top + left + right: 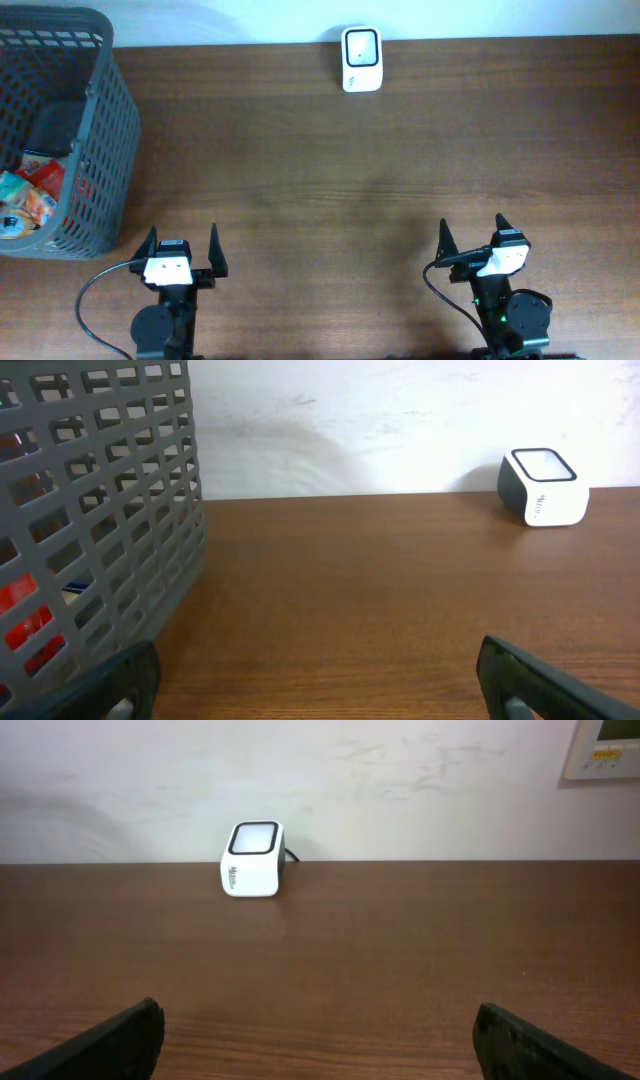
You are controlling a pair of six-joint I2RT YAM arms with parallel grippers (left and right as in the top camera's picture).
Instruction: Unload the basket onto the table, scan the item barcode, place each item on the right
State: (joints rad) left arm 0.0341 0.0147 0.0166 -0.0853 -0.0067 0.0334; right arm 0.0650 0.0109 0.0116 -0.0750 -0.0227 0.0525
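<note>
Nearest to me, my left jaws and right jaws both stand spread wide and pinch nothing, parked at the near edge of the dark brown wooden counter point(300, 170).

Just beyond my left jaws and off to the left is the tall grey plastic mesh basket point(110, 90). The goods for scanning lie in its bottom: a jumble of small red and orange printed packets point(32, 188), with something dark point(55, 125) behind them that I cannot make out.

I judge the packets to be light, soft and crinkly, with slick film that could slide. I would pinch one across its flat body near an edge and leave the printed faces bare. I cannot see any barcode from here.

The basket's high walls are the real obstacle, so the reach must come from above.

Farthest off, the small white box-shaped scanner with a dark-framed pale window point(361, 58) sits at the counter's back edge by the pale wall, well apart from the basket.
</note>
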